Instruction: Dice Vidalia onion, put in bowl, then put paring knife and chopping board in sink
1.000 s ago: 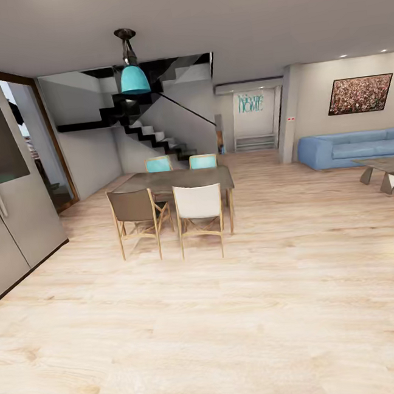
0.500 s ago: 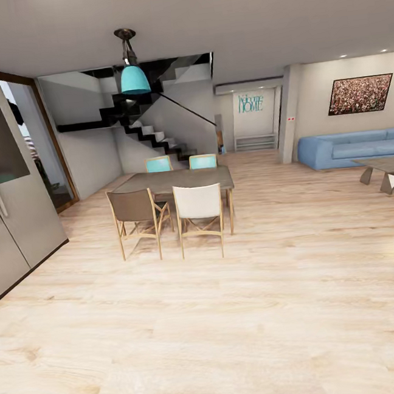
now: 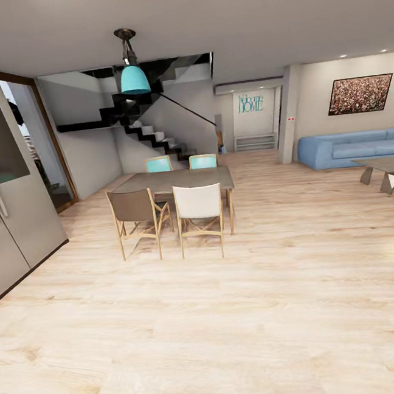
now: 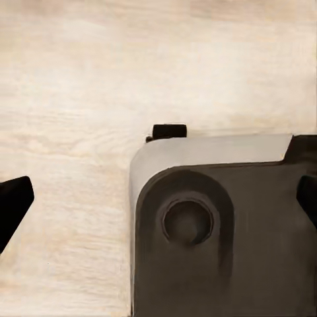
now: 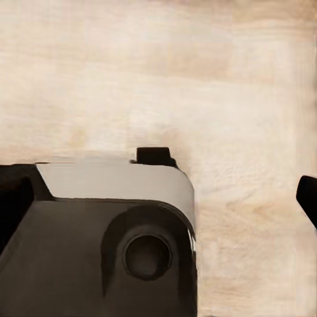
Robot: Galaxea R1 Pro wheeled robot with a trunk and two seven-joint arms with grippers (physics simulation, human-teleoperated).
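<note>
I stand in an open living room on a pale wooden floor (image 3: 247, 313), and in front of me is a dining table (image 3: 180, 179) with four chairs, a staircase (image 3: 153, 134) behind it, a blue sofa (image 3: 353, 147) to the right and a grey fridge (image 3: 2, 182) at the left edge. The onion, the knife, the board, the bowl and the sink are nowhere before me, so I judge that the kitchen work has not started. I expect the onion to be light, hard, round and smooth, so it can roll; I would take it across its widest part. My left claw (image 4: 158, 201) is spread wide, its dark fingertips (image 4: 13, 205) far apart, and it holds nothing above my own base (image 4: 218, 224). My right claw (image 5: 158, 201) is also spread and empty.
</note>
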